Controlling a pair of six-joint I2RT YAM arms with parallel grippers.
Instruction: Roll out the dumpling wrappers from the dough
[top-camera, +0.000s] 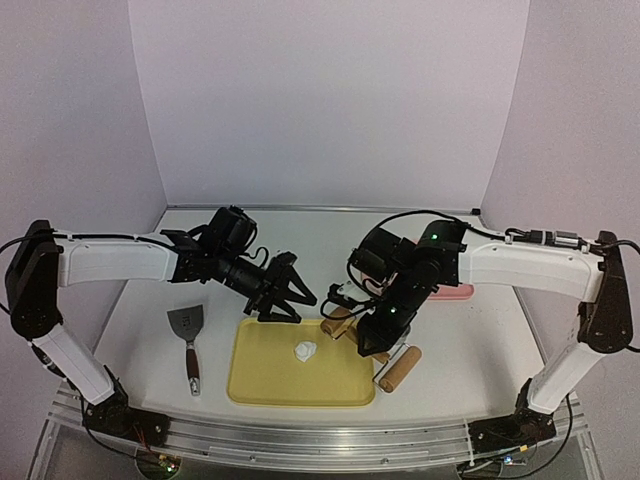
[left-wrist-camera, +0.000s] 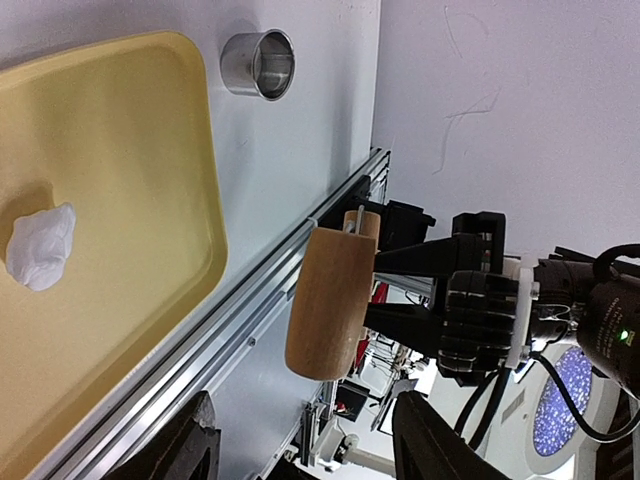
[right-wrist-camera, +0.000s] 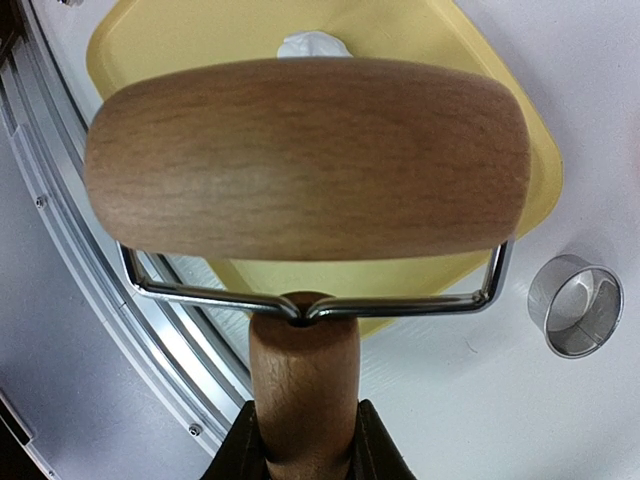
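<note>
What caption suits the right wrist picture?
Right gripper holds a wooden roller by its handle; behind it, a yellow tray carrying a dough lump.

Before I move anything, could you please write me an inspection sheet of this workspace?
Surface: white table, no spills seen; yellow tray near the front edge.
Job's things: irregular dough lump on the tray; wooden roller; metal ring cutter on the table beside the tray; round wrappers: nothing seen.
Clutter: scraper left of the tray; pink object behind the right arm, mostly hidden.
Grippers: left gripper open, empty; right gripper shut on the roller's handle.
Cables: black cable arching over the right wrist.
Surroundings: plain pale walls; metal rail in front.
</note>
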